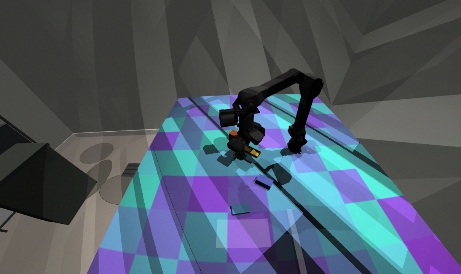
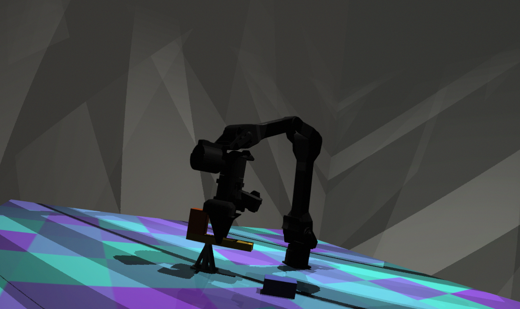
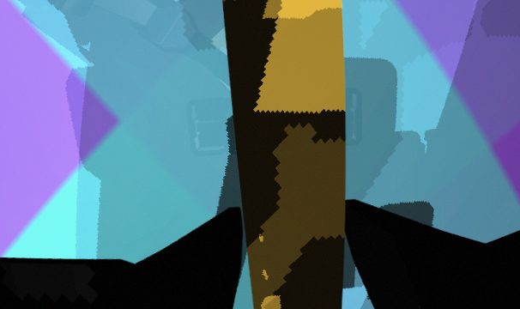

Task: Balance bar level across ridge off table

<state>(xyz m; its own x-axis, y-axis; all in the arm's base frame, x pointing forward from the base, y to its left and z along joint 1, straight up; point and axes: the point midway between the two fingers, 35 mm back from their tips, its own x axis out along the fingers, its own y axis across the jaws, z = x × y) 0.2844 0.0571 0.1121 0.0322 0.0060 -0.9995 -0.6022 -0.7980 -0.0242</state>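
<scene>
- The gripper (image 2: 218, 238) points straight down over the bar (image 2: 232, 242), its 2 fingers closed on the bar and touching it on both sides.
- The yellow bar lies across the top of the dark ridge stand (image 2: 205, 261), both ends off the table (image 2: 62, 265).
- 1 orange block (image 2: 197, 222) sits on the bar's far end.
- A dark blue block (image 2: 279, 286) lies nearby on the table, apart from the stand.
</scene>
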